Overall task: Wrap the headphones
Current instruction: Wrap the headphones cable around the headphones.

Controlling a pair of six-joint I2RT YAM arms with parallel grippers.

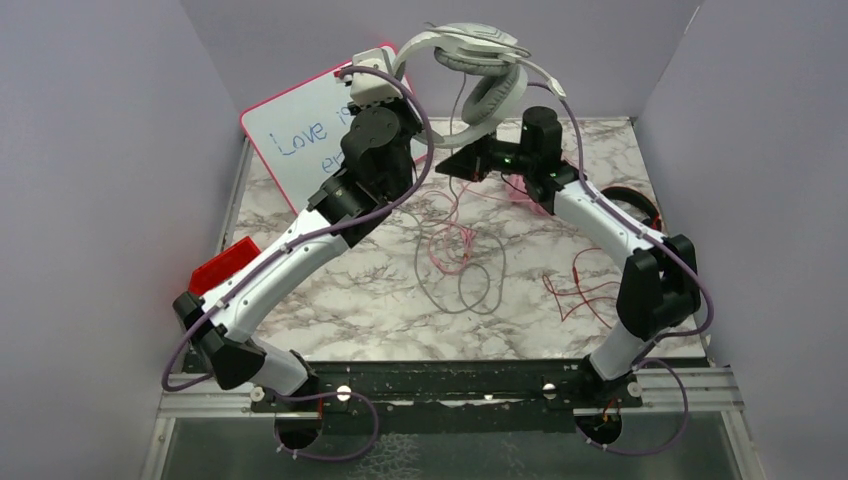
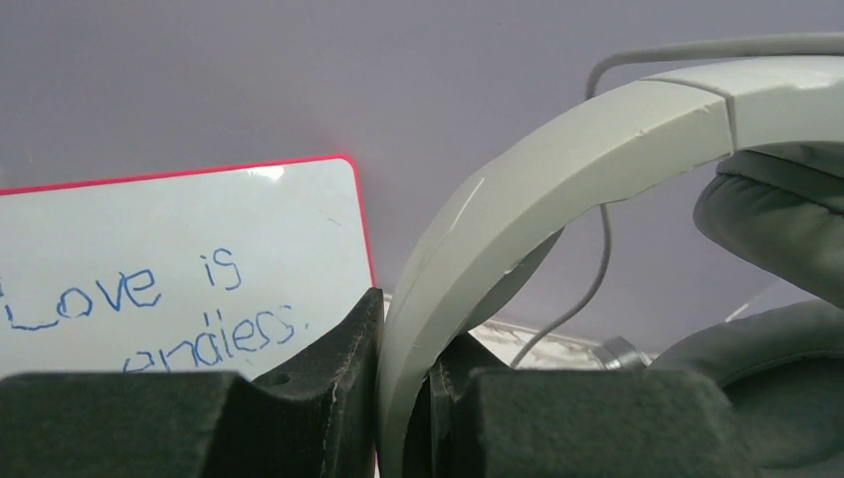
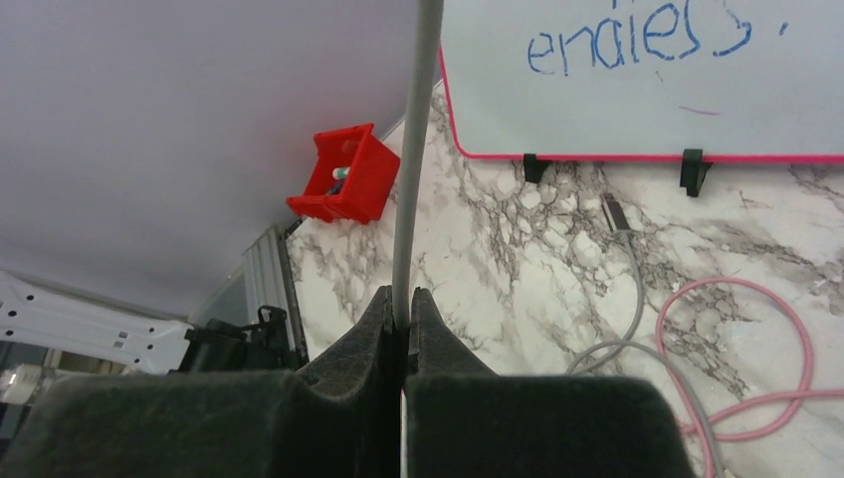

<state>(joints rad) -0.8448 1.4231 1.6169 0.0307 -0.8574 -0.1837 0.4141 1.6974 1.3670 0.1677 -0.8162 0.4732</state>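
Observation:
The grey-white headphones (image 1: 470,50) hang in the air at the back. My left gripper (image 1: 398,72) is shut on their headband (image 2: 557,169), which passes between its black fingers (image 2: 338,378); a padded cup (image 2: 776,229) shows to the right. The right gripper (image 1: 445,165) is shut on the thin grey cable (image 3: 416,149), which runs straight up from its fingertips (image 3: 401,309). The rest of that cable lies looped on the marble table (image 1: 460,290) beside a pink cable (image 1: 450,240). The pink headphones (image 1: 520,190) are mostly hidden behind the right arm. The red-and-black headphones (image 1: 630,205) lie at the right with their red cable (image 1: 580,285).
A pink-rimmed whiteboard (image 1: 300,140) with blue writing leans at the back left. A red bin (image 1: 225,265) sits at the table's left edge. Grey walls close in the left, back and right sides. The grey cable's plug (image 3: 614,212) rests below the whiteboard.

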